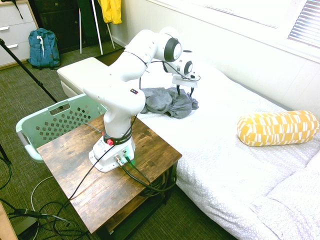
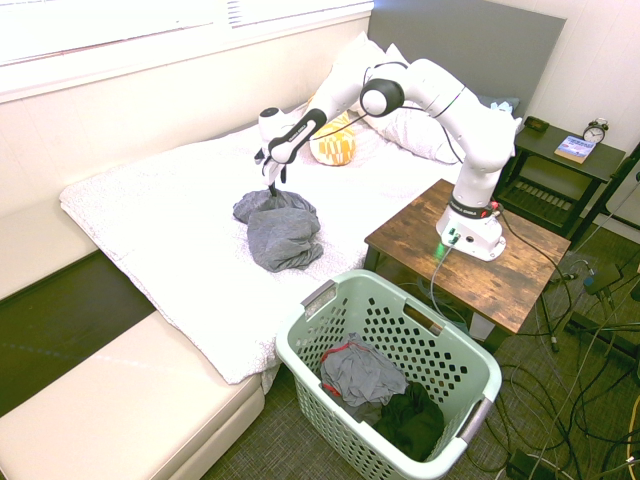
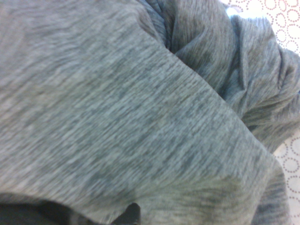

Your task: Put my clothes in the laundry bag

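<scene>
The clothes (image 1: 167,102), a crumpled dark grey garment, lie on the white bed near its table-side edge. In the second exterior view the clothes (image 2: 280,232) sit in a heap on the sheet. My gripper (image 1: 185,95) points straight down over the far end of the heap, open, its fingertips at the fabric's top; the gripper (image 2: 272,188) holds nothing. Grey heathered cloth (image 3: 140,122) fills the wrist view. The laundry bag (image 2: 287,350), a mint-green perforated basket, stands on the floor by the bed and table, with a few garments (image 2: 365,380) inside.
The wooden table (image 1: 65,165) bears the arm, with the basket (image 1: 30,125) behind it. A yellow patterned pillow (image 1: 277,127) lies further up the bed. A cream bench (image 2: 120,410) stands at the bed's foot. A blue backpack (image 1: 42,47) and a yellow jacket (image 1: 111,10) are across the room.
</scene>
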Controlling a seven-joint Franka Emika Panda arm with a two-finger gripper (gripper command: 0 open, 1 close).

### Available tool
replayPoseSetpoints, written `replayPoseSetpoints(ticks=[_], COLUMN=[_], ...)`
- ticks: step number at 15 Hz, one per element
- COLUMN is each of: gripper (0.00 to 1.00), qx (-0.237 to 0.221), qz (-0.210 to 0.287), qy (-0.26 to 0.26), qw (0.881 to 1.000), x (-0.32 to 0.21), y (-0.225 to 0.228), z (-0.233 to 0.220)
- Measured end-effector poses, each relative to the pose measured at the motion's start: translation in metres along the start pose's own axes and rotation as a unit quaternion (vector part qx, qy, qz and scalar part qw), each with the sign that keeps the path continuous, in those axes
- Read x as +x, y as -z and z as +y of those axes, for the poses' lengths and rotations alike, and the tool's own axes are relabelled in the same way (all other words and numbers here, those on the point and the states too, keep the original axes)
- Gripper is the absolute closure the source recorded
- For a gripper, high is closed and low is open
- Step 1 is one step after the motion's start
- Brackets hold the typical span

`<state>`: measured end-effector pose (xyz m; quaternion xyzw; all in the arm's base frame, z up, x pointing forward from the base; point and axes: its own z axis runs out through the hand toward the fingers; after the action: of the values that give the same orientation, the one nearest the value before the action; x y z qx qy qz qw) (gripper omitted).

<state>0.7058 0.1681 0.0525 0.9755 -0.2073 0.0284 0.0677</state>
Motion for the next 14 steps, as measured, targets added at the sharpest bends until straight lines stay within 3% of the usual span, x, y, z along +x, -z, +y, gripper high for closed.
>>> replayPoseSetpoints(ticks=[5, 10, 11, 14], gripper=[0.0, 0.0, 1.0, 1.0], qx=[0.012, 0.008, 0.004, -0.016], qz=[-0.079, -0.1, -0.096, -0.081], qy=[0.011, 0.03, 0.036, 0.051], qw=[0.997, 0.995, 0.995, 0.995], x=[0.007, -0.001, -0.004, -0.006], y=[-0.023, -0.058, -0.062, -0.067], z=[-0.021, -0.037, -0.039, -0.038])
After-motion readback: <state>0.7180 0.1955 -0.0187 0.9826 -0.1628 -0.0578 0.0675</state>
